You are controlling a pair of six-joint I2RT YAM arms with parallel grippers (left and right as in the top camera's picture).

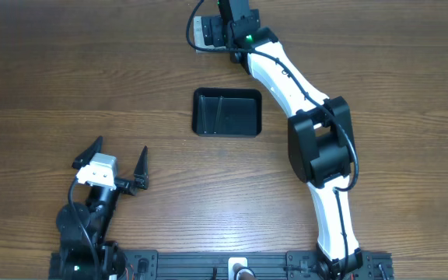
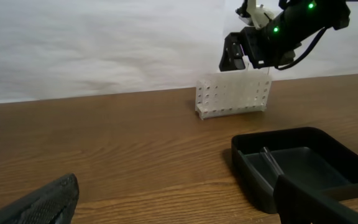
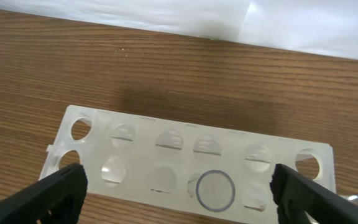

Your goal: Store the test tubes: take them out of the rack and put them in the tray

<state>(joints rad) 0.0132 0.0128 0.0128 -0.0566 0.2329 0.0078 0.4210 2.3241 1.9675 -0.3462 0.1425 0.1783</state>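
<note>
Upright test tube (image 3: 215,190) standing in clear rack (image 3: 145,127), lower middle of frame, straight below spread-open right claw (image 3: 176,186); open left claw (image 1: 121,148) well apart.

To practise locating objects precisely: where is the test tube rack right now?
In the top view, the rack stands near the table's far edge, beyond the black tray, with the right gripper hovering directly above it.

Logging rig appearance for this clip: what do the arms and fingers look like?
The right arm has white shells, black joint housings, a black cable along it and a green light near the wrist. The left arm is black with a white wrist block; its fingers are black and pointed.
</note>
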